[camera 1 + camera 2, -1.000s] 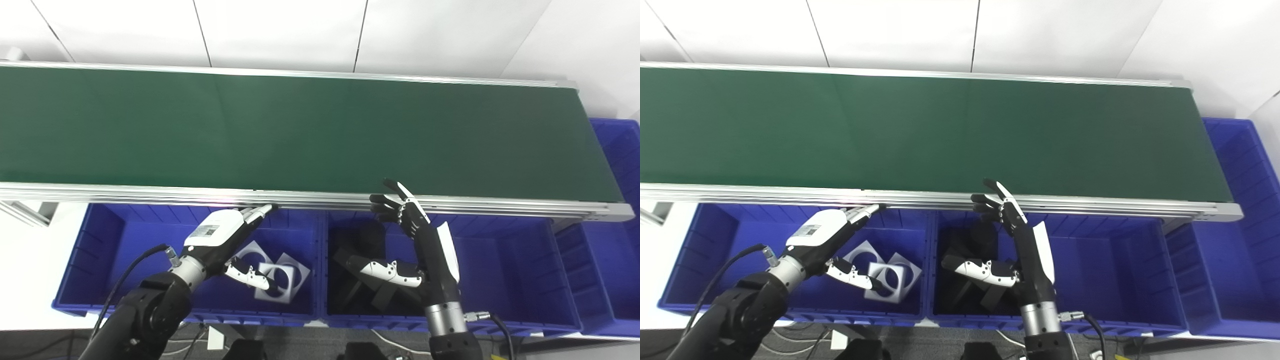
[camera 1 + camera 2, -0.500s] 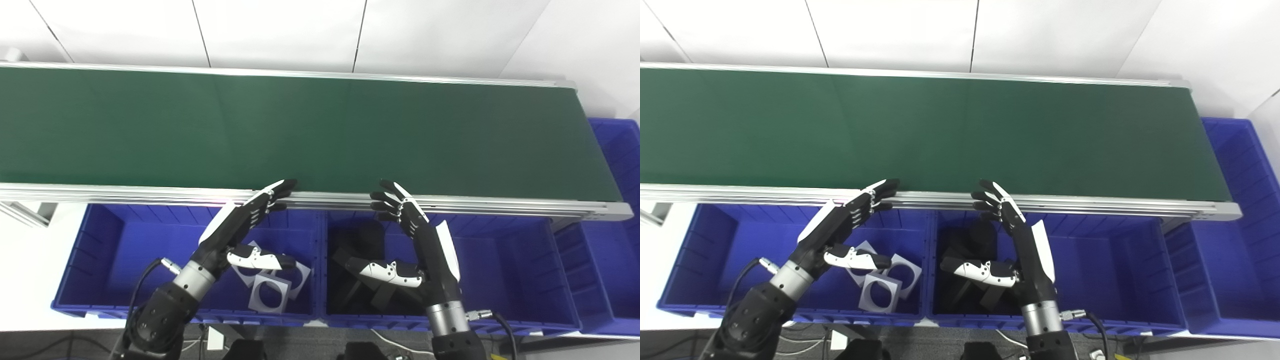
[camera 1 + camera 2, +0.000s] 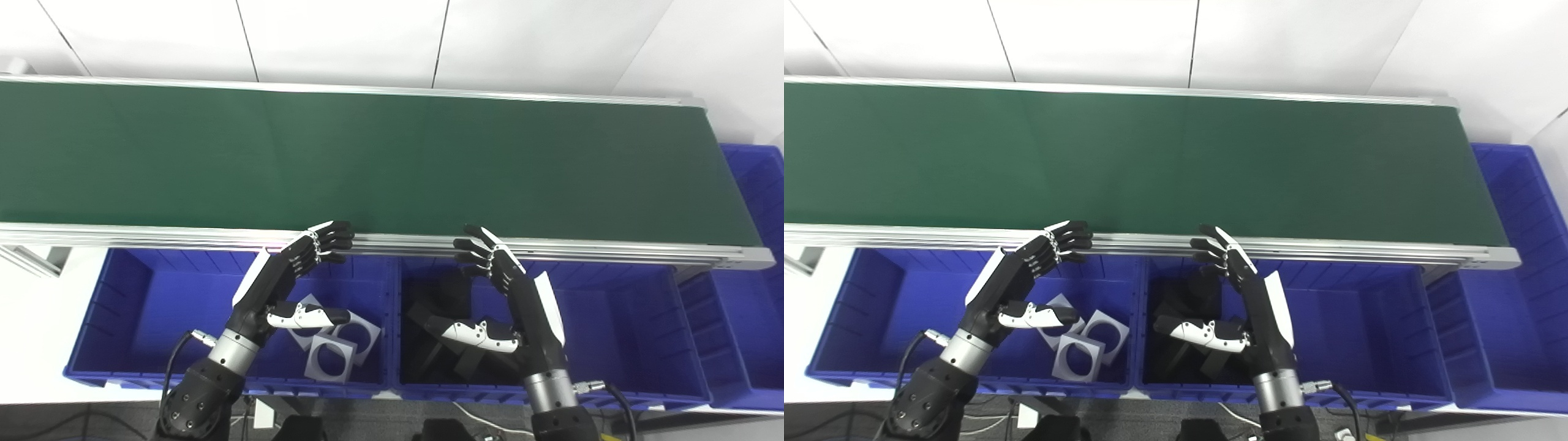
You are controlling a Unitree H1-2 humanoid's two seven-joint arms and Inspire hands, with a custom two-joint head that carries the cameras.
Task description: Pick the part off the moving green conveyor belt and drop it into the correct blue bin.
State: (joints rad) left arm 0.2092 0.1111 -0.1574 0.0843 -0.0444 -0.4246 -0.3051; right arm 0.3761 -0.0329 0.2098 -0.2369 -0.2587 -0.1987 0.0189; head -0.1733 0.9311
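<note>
Both hands, left (image 3: 278, 285) and right (image 3: 520, 300), hover spread and empty over the bins (image 3: 131, 306) at the belt (image 3: 367, 159) edge, no part in view, so a late reach risks missing an arriving one.

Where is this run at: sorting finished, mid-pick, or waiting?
Waiting, by the look of it. Done: three white square plates lie in the left bin, and dark parts in the middle bin. In hand: nothing; the left hand and right hand are open, fingers at the belt's near rail. Left: the green belt shows no part, so no pick is possible yet.
</note>
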